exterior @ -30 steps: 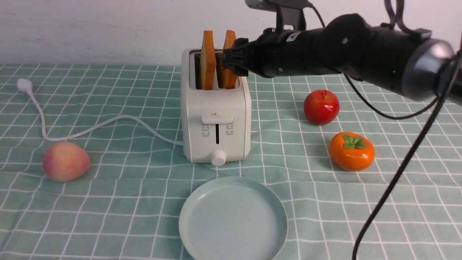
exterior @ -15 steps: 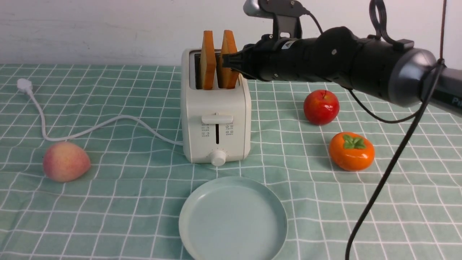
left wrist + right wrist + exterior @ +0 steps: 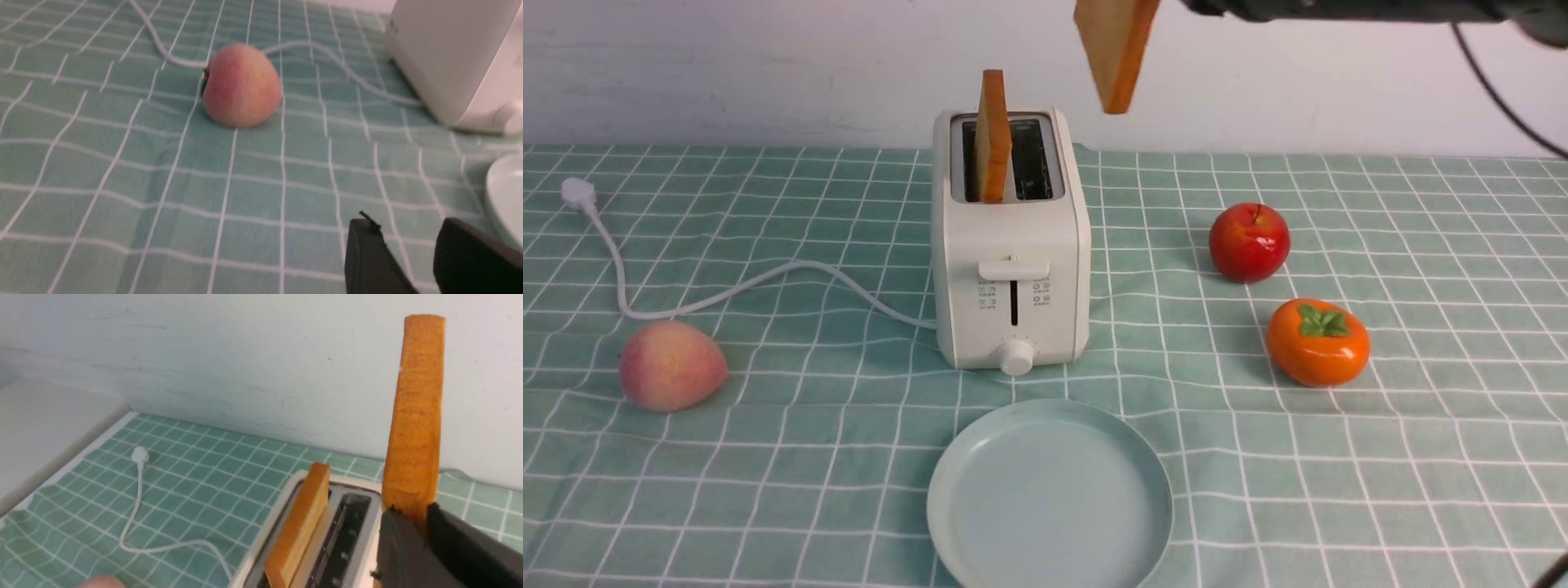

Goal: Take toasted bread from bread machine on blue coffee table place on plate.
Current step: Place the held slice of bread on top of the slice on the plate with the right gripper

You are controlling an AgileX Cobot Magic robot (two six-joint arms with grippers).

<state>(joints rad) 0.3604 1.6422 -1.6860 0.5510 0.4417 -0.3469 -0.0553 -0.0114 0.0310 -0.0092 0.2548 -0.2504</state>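
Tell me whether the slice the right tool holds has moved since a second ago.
Yes. The slice has risen out of the bread machine's right slot and now hangs above it, slightly rightward.

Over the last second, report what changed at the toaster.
The right gripper closed its jaws on the right-slot golden-tan toast slice and lifted it up out of the boxy cream-white toaster. The other toast slice, the round pale blue-green plate and the toaster stayed put.
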